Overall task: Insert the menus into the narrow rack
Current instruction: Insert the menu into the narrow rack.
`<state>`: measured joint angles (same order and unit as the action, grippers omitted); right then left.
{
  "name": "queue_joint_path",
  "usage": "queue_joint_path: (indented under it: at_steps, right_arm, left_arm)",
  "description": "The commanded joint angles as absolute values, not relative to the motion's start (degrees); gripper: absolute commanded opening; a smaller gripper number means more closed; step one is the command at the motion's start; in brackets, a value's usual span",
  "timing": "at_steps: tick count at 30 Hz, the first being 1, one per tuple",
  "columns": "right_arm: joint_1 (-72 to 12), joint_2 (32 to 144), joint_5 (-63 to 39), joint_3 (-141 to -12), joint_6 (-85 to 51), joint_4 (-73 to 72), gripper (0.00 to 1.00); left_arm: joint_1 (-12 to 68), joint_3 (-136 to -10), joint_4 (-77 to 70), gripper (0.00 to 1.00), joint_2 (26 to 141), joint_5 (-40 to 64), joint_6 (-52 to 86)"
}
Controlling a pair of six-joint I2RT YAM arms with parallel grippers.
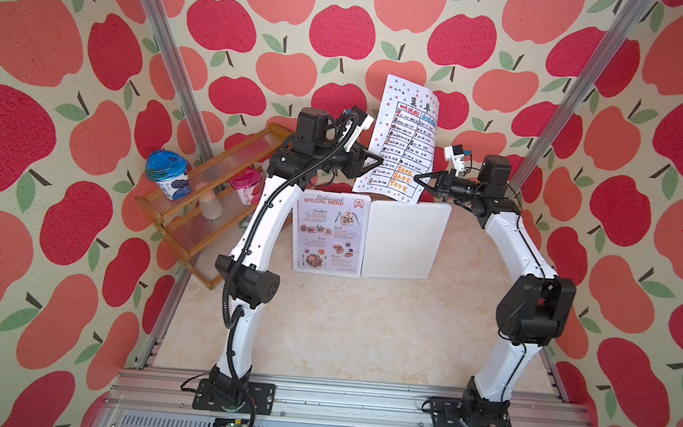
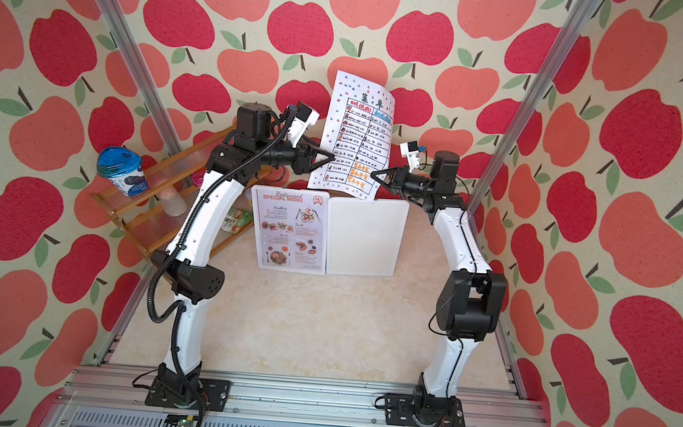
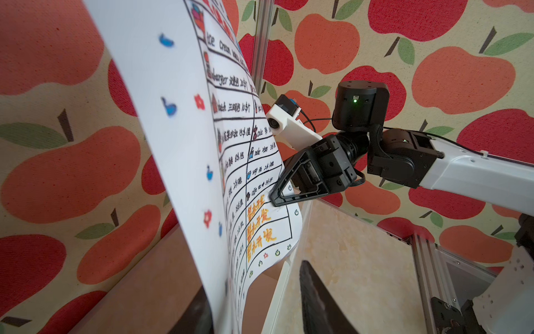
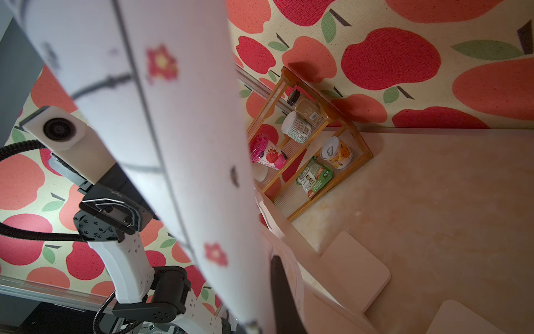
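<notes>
The menu with the black-lined table and orange text is held upright above the table's back middle. My right gripper is shut on its lower right edge. My left gripper stands open at the sheet's left edge, which lies against one finger with a gap to the other. The sheet's bottom edge hangs just over the top of the white rack. The red-headed "Restaurant Special Menu" sits in the rack's left half.
A wooden tiered shelf stands at the back left, close to my left arm. It carries a blue-lidded cup, a pink cup, a can and a green packet. Slanted metal posts flank the cell.
</notes>
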<state>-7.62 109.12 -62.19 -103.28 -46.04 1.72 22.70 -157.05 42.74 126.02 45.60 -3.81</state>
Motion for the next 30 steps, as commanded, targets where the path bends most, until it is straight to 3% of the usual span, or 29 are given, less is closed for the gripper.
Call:
queue_joint_path:
  at_steps: [1,7,19,20,23,26,30]
  right_arm:
    - [-8.2,110.5,-64.1,-105.3,-47.6,0.2,0.0]
    - [-8.6,111.3,-64.8,-106.5,-47.6,0.7,0.0]
    - [-8.6,111.6,-65.8,-108.0,-46.6,2.9,0.0]
    - [-8.7,111.6,-66.0,-108.1,-46.6,2.9,0.0]
    - [-8.7,111.7,-66.7,-108.1,-47.2,2.4,0.0]
    - [-9.1,111.5,-67.7,-107.5,-47.7,1.0,0.0]
    - [-9.3,111.7,-68.8,-107.8,-47.5,1.0,0.0]
  left_arm:
    - [21.5,-158.5,44.2,0.38,126.5,47.1,-3.8]
    - [20.9,-158.5,43.6,0.2,125.6,47.4,-3.3]
    - [20.7,-158.6,42.0,0.02,124.9,48.9,-0.8]
    - [20.6,-158.5,42.0,0.03,124.8,48.7,-0.8]
    - [20.3,-158.5,42.5,0.34,124.7,48.5,-0.7]
    - [20.1,-158.4,43.7,0.52,124.6,48.8,-1.4]
    - [19.9,-158.4,44.4,0.59,124.7,49.1,-2.2]
